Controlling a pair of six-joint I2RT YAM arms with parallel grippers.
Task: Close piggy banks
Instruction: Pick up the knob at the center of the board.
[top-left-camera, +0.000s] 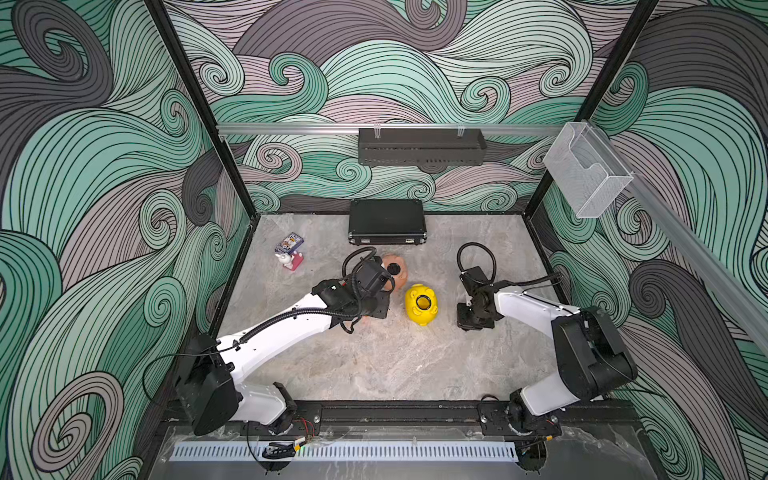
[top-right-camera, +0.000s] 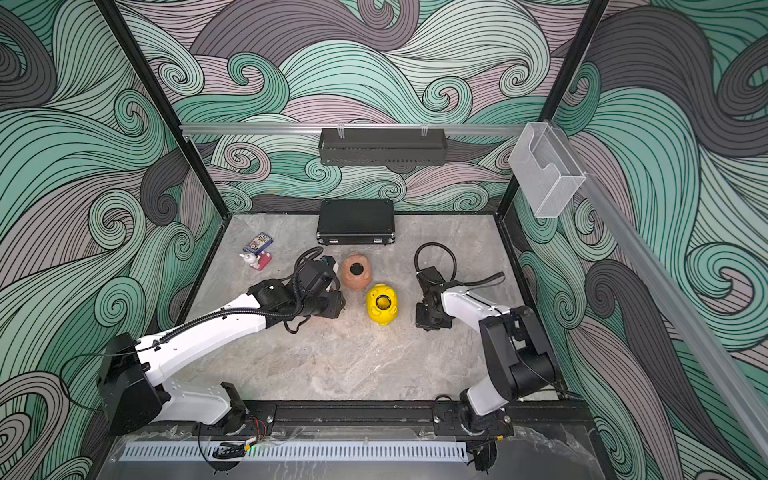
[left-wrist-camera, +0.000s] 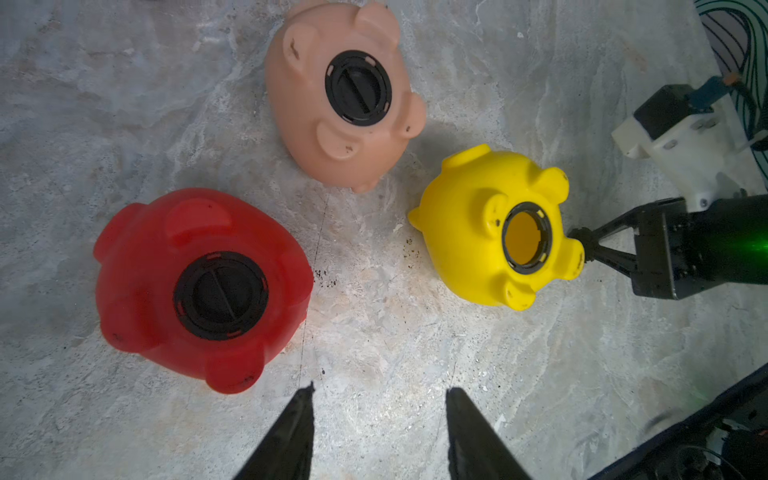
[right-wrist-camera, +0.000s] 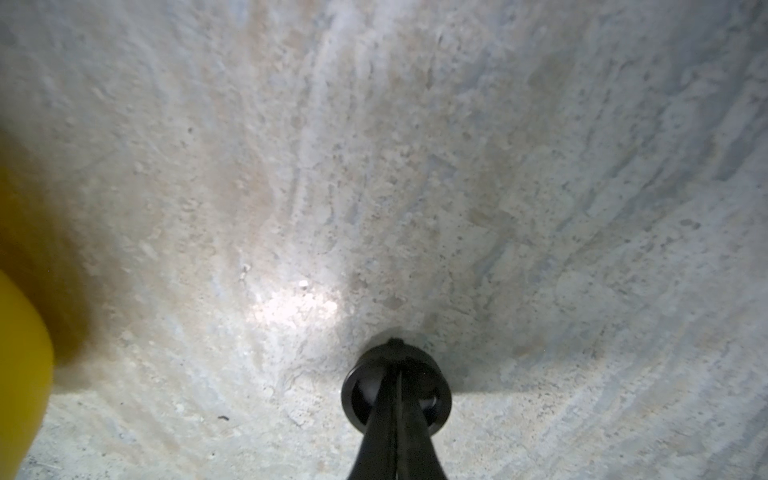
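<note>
Three piggy banks lie belly-up in the left wrist view. The red piggy bank (left-wrist-camera: 199, 286) and the peach-pink one (left-wrist-camera: 345, 95) each have a black plug in the belly hole. The yellow piggy bank (left-wrist-camera: 494, 228) (top-left-camera: 421, 303) (top-right-camera: 382, 304) has its round hole uncovered. My left gripper (left-wrist-camera: 380, 390) hangs open above bare table near the red pig. My right gripper (right-wrist-camera: 396, 365) (left-wrist-camera: 582, 245) is shut on the centre ridge of a black round plug (right-wrist-camera: 357, 395), low by the table just beside the yellow pig. In both top views the left arm hides the red pig.
A black case (top-left-camera: 386, 226) lies at the back of the table. A card box (top-left-camera: 289, 243) and a small white-and-red figure (top-left-camera: 291, 261) sit at the back left. A black shelf (top-left-camera: 422, 145) and a clear holder (top-left-camera: 586, 170) hang on the walls.
</note>
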